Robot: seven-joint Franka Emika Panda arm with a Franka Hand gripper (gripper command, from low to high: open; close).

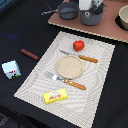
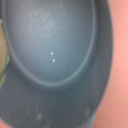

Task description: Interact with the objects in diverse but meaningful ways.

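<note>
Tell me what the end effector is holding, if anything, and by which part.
Cannot be told. The end effector is at the pot's mouth, but its fingertips show in neither view.

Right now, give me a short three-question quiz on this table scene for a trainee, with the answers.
1. True or false: the red tomato lies on the tan plate.
2. Which item lies off the placemat, on the dark cloth? A: yellow butter box. B: milk carton. C: fork.
3. Fill in: the gripper hangs over the grey ____.
Key: 1 false; 2 B; 3 pot.
</note>
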